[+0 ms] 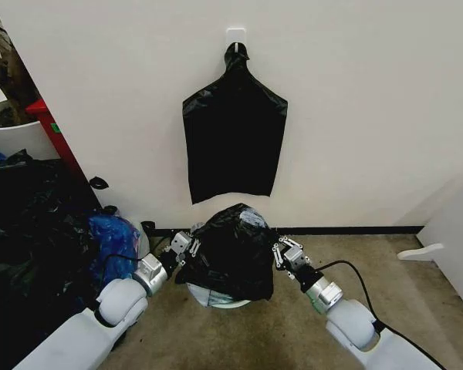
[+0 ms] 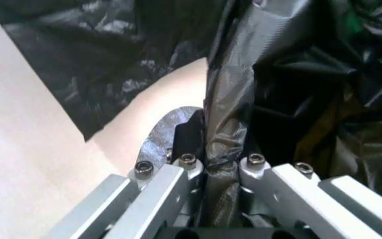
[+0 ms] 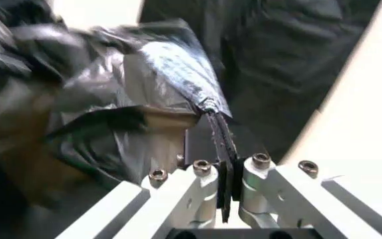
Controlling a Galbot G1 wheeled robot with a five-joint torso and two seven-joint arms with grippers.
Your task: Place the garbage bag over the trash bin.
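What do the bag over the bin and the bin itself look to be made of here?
The garbage bag: thin glossy black plastic film, judging by its crinkles and bright highlights; it bunches where the left gripper and right gripper pinch it. The trash bin: probably smooth white moulded plastic, though just its base peeks out below the bag.

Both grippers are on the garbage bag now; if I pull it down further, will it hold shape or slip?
The garbage bag is crinkled and thin, so likely floppy. Its glossy film, pinched in the left gripper and right gripper, may slip. The trash bin looks light and might shift.
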